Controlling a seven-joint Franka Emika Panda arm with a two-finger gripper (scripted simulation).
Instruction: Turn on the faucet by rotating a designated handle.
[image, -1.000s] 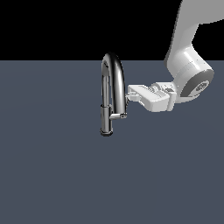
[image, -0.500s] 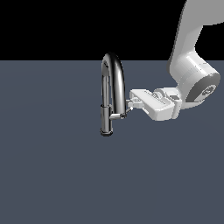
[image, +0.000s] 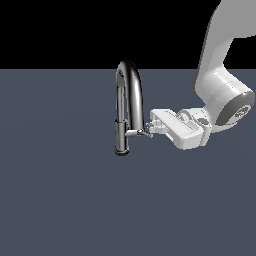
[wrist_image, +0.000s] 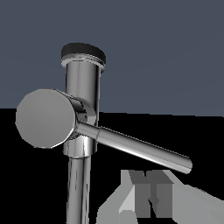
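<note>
My white hand (image: 149, 128) meets the tip of the thin chrome handle (image: 136, 133) on the arched, mirror-bright faucet (image: 126, 100); whether it grips, I cannot tell.

The tall chrome gooseneck faucet (image: 126, 107) stood on the flat dark grey surface (image: 65, 200). Its short thin chrome lever handle (image: 137, 133) projected toward the exterior view's right, where the white robot gripper (image: 149, 128) sat just beside the lever's tip.
</note>
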